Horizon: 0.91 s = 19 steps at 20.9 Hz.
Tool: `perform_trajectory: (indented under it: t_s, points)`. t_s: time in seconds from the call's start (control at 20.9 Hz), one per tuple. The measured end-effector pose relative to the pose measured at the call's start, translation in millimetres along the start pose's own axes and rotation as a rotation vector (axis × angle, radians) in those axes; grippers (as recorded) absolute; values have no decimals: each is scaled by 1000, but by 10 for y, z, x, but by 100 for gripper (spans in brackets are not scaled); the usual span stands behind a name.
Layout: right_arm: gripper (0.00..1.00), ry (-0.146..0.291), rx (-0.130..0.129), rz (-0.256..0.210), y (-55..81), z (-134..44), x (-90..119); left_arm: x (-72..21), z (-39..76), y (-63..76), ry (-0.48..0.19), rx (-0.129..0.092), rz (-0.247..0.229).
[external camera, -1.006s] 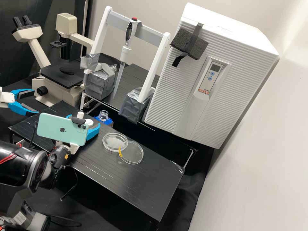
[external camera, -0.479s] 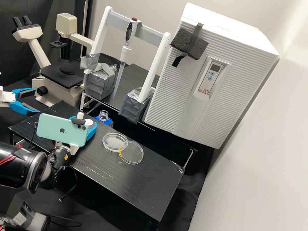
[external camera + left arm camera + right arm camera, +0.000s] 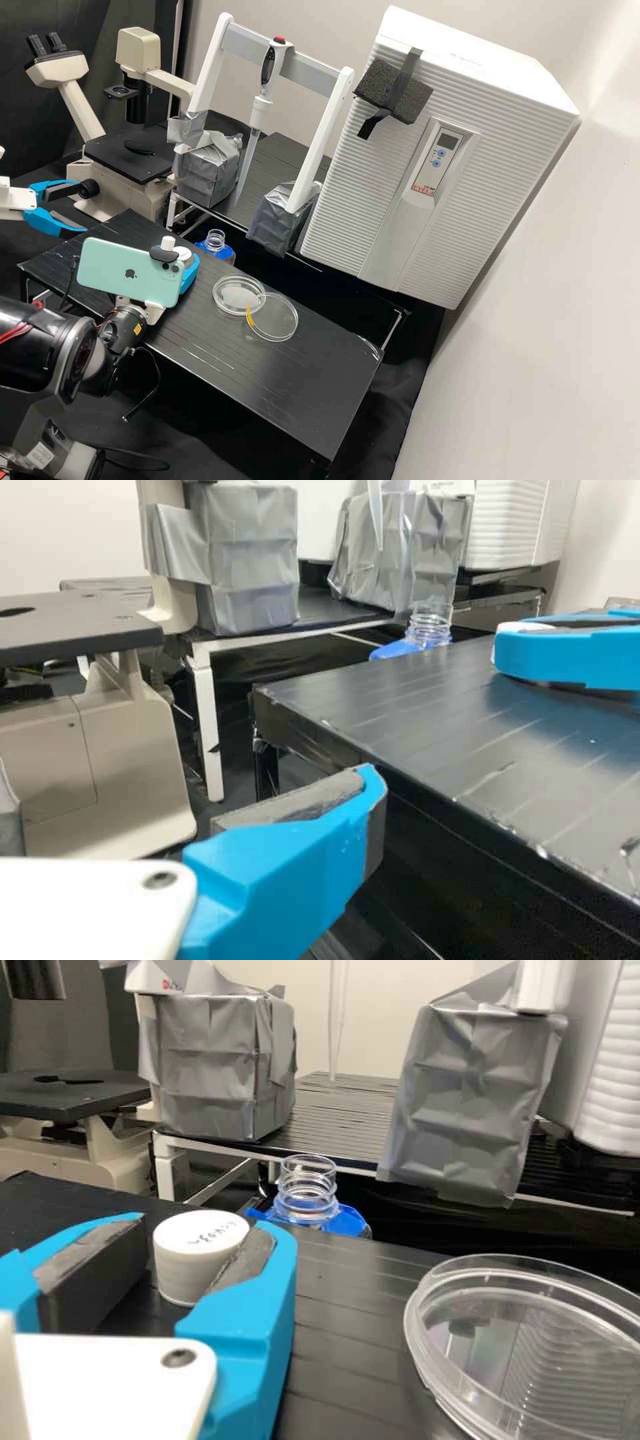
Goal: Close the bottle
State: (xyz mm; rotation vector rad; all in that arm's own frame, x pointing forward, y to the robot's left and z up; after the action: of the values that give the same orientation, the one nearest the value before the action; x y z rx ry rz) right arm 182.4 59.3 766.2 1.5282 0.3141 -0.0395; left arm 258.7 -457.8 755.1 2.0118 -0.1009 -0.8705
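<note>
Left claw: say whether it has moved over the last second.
Yes. In the high view the left claw has drifted right, toward the microscope; its upper finger now overlaps the microscope's knob.

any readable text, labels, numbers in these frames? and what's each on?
Nothing is legible enough to quote.
white cap, in the right gripper: handwritten scrawl, unreadable.
white cabinet's panel: red label, too small to read.
taped block: red sticker at its top, too small to read.
phone: logo only, no words.
</note>
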Motion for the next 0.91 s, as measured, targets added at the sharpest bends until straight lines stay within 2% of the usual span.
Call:
perform_trajectory:
  t_s: [0.72,0.91]
  points:
    - [0,7,5,15,33,-32,-14,1,-1,2,0,1,1]
    - [0,11,-25,25,59,-69,96,-5,-4,-3,2,-1,0]
